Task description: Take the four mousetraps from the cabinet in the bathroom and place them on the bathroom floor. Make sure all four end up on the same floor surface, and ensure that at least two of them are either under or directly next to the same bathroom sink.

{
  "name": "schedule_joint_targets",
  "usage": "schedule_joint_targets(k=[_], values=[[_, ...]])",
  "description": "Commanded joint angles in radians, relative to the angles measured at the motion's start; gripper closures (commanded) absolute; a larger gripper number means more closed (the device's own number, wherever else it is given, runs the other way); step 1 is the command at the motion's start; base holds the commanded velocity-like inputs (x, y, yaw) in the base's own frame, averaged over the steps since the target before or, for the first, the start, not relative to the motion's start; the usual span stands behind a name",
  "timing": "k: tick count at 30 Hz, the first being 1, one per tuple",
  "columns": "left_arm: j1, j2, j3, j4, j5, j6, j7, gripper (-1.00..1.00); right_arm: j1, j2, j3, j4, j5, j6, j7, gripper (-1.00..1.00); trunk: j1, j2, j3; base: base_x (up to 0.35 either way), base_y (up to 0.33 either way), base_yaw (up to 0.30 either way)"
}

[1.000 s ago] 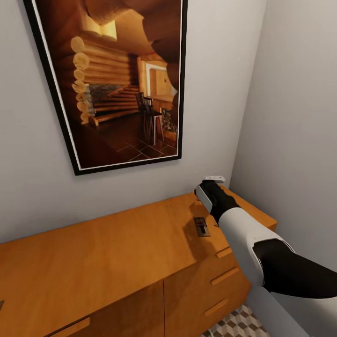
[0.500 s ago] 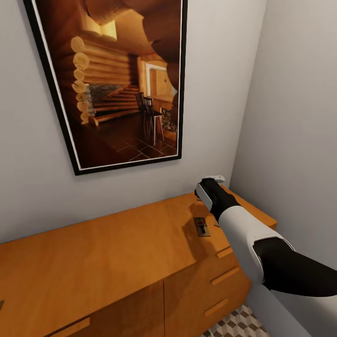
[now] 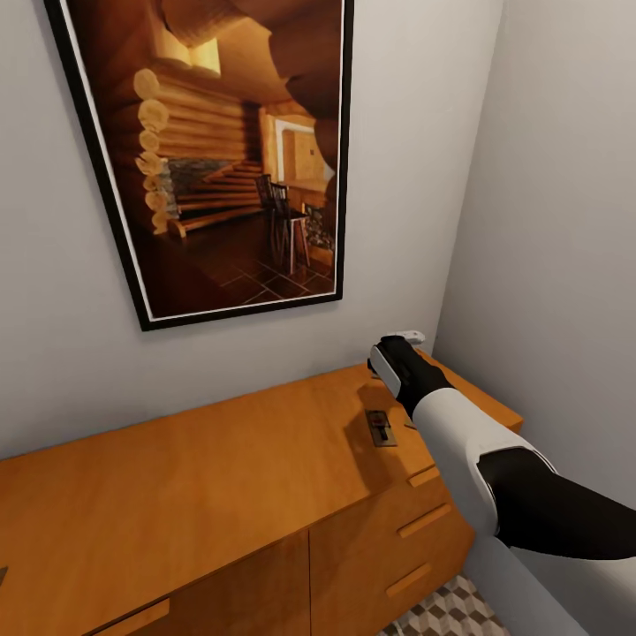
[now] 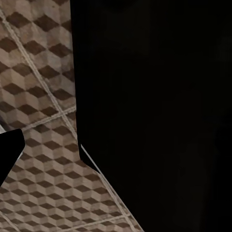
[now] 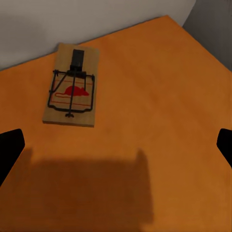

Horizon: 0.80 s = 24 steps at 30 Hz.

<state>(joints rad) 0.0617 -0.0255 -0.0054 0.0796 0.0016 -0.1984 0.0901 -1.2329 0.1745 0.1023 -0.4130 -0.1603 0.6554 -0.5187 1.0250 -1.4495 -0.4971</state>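
- Flat rectangular wooden mousetrap (image 5: 72,87) with dark wire bar and red mouse print, lying on the smooth orange-brown cabinet (image 3: 221,459) top, near its right end and close to the back edge by the grey wall (image 3: 415,132).
- Right tool (image 5: 116,145) spread wide and empty above the cabinet top, dark fingertips (image 5: 9,145) cut off at the picture's sides, shadow cast below.
- From the head, mousetrap (image 3: 381,428) small, just beside the black-and-white right arm (image 3: 468,450); tool itself hidden behind the wrist.
- Left tool: state impossible to tell; dark blurred shapes over cube-patterned bathroom floor (image 4: 38,96) tiles.
- Framed log-cabin picture (image 3: 212,150) hanging on the wall above.
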Motion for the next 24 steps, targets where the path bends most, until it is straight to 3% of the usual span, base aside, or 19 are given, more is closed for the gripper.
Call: schedule_joint_targets(k=[1, 24], values=[[0.0, -0.001, -0.001, 0.002, 0.0, -0.006, 0.003, -1.0, -0.001, 0.0, 0.005, -0.001, -0.01, 0.003, -0.01, -1.0, 0.0, -0.001, -0.001, 0.0, 0.0, 0.0], [0.0, -0.003, -0.001, 0.002, 0.0, -0.006, 0.003, -1.0, 0.0, 0.0, 0.014, -0.001, -0.003, 0.003, -0.01, -1.0, 0.0, -0.001, -0.001, 0.0, 0.0, 0.0]])
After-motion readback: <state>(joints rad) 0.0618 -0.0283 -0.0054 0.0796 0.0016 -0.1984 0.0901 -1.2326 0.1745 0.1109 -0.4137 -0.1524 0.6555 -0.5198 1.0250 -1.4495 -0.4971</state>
